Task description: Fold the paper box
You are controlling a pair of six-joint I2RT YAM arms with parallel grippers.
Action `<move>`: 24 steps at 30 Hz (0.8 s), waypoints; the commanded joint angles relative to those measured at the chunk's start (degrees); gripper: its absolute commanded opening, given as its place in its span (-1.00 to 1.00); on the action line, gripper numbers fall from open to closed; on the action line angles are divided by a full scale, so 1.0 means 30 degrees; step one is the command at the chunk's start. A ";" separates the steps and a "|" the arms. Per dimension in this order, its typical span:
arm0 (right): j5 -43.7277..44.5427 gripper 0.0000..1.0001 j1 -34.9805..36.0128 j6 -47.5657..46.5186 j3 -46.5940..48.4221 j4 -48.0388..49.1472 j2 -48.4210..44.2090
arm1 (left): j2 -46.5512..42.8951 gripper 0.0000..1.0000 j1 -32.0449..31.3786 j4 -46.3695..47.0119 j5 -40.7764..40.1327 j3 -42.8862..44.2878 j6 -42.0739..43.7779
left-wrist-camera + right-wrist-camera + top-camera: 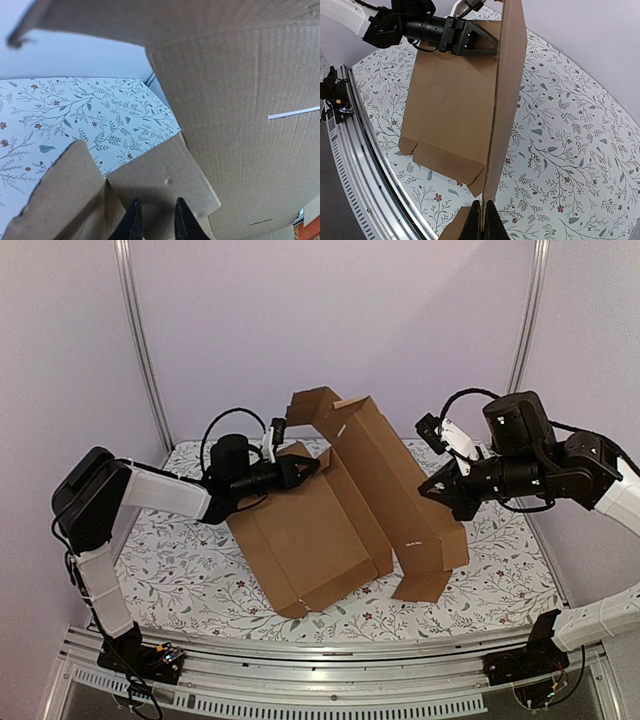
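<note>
The paper box (310,530) is a brown cardboard sheet, partly folded. One wide panel is tilted up off the table. A long panel (395,475) stands up on edge along its right side. My right gripper (428,490) is shut on that standing panel's edge, which runs edge-on between its fingers in the right wrist view (483,212). My left gripper (312,468) points right at the fold near the box's far end. Its fingers (133,220) stand slightly apart over a small flap (165,180), with nothing between them.
A floral cloth (180,560) covers the table. A metal rail (300,655) runs along the near edge with both arm bases on it. Upright frame posts (140,340) and pale walls close in the back and sides.
</note>
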 commanded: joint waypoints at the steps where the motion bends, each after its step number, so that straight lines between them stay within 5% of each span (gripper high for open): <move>1: 0.0898 -1.00 0.0268 -0.0186 -0.0361 0.0436 -0.0395 | -0.1175 -0.56 -0.0215 -0.0602 -0.0944 -0.0189 0.0510; 17: 0.2773 -1.00 -0.0555 -0.4482 0.2036 -0.0748 0.2626 | -0.8374 -0.55 0.0169 -0.4718 -0.4262 -0.5522 0.0504; 24: 0.3417 -1.00 -0.1374 -0.6883 0.3839 -0.1107 0.4601 | -1.2098 -0.44 0.0179 -0.6089 -0.2364 -0.8101 -0.0980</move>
